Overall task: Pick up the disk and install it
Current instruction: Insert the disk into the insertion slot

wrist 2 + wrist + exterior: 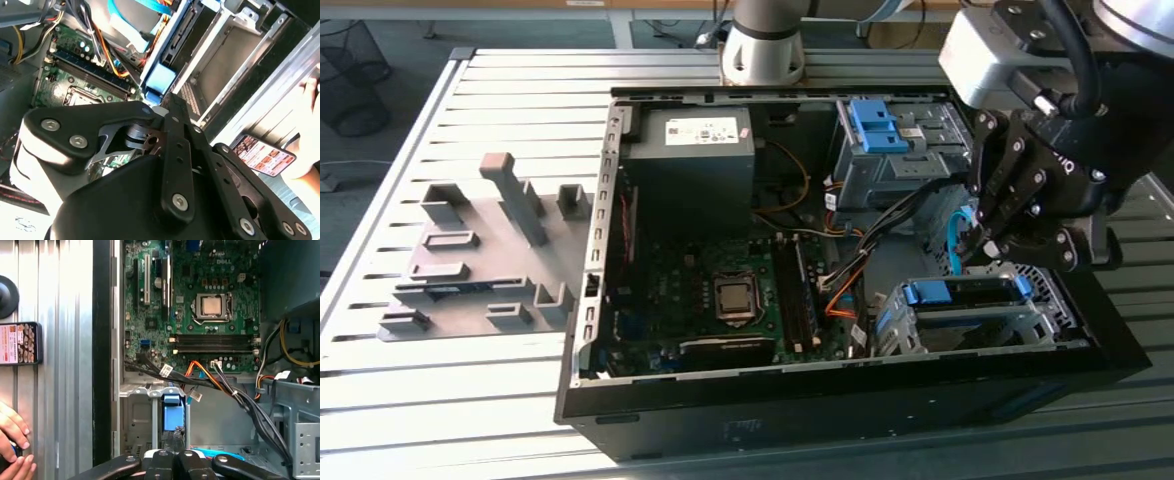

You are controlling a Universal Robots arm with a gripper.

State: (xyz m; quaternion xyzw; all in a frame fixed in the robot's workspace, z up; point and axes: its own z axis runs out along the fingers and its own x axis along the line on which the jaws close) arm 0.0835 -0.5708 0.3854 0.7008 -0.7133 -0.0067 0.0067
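The disk sits in the lower drive cage at the front corner of the open computer case, on the exterior view's right. Its blue frame faces up and its metal body lies below it. My black gripper hangs just above it, fingers pointing down and shut with nothing seen between them. In both wrist views the blue frame edge lies right beyond my fingers, with the gripper close to it. I cannot tell whether they touch.
The motherboard and bundled cables lie beside the cage. A light blue cable passes close by. A bare blue clip sits in the upper cage. Outside the case wall are a phone and a person's hand.
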